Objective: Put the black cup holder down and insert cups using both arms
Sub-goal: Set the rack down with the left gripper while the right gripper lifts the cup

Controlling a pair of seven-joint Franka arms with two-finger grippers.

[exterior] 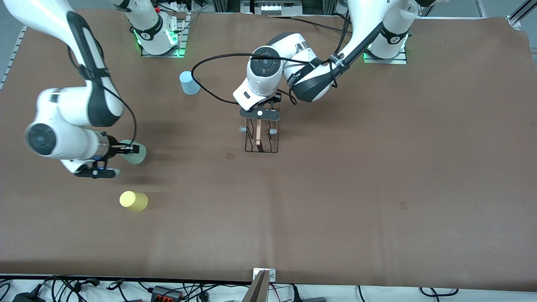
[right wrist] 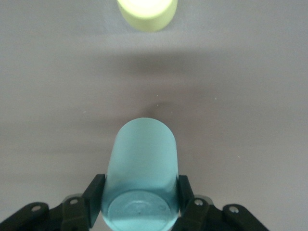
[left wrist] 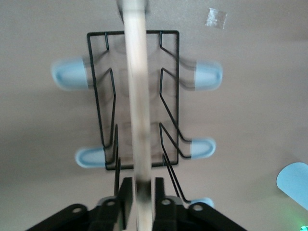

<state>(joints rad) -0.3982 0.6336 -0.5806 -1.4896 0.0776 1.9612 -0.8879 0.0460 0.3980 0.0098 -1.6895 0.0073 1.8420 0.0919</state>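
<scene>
The black cup holder (exterior: pixel 261 140) stands at the middle of the table with its wooden rod handle (left wrist: pixel 137 96) on top and pale-tipped pegs (left wrist: pixel 70 74) sticking out at both sides. My left gripper (exterior: pixel 260 114) is over it, just opening from the handle (exterior: pixel 259 132); in the left wrist view the gripper (left wrist: pixel 143 185) has a finger on each side of the rod. My right gripper (exterior: pixel 128 149) is shut on the pale green cup (exterior: pixel 137 152), held upside down over the table at the right arm's end; the cup (right wrist: pixel 143 163) sits between the right gripper's (right wrist: pixel 142 192) fingers.
The yellow cup (exterior: pixel 133 201) stands nearer the front camera than the green cup and shows in the right wrist view (right wrist: pixel 147 12). The light blue cup (exterior: pixel 189 82) stands near the right arm's base and shows in the left wrist view (left wrist: pixel 294 183). A metal bracket (exterior: pixel 264 277) sits at the table's front edge.
</scene>
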